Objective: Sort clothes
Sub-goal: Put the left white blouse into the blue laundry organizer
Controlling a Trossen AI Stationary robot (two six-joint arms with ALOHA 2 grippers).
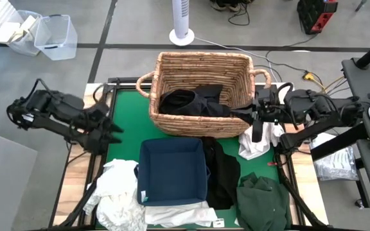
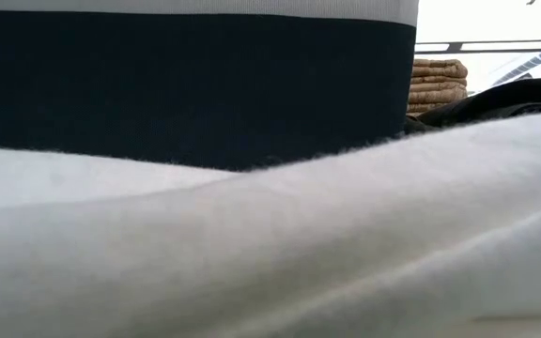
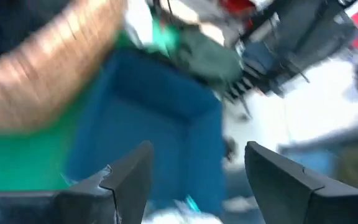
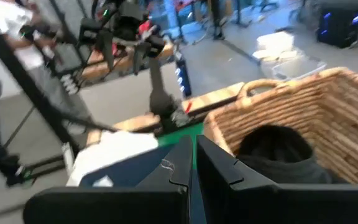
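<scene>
The left gripper (image 1: 115, 130) sits at the left of the high view, over the green mat (image 1: 126, 115), with its fingers partly open and nothing between them. The nearest loose cloth to it is the white pile (image 1: 117, 192) in the lower left of the frame — below the gripper, just left of the navy bin (image 1: 172, 172). So the left arm looks best placed for that pile, and it would have to reach down the frame to get it.

The right gripper (image 1: 257, 125) is at the right of the frame, by the right wall of the wicker basket (image 1: 201, 67). Its fingers are pressed together, and I cannot tell if any cloth is caught in them. A white garment (image 1: 257, 144) lies right below it, close by.

Containers — the wicker basket holds black clothes (image 1: 194, 102). The navy bin looks bare inside. A black garment (image 1: 222, 170) lies long-ways down the frame just right of the bin, and a dark green garment (image 1: 262, 202) sits in the lower right. A flat white cloth (image 1: 175, 215) pokes out under the bin's lower edge
</scene>
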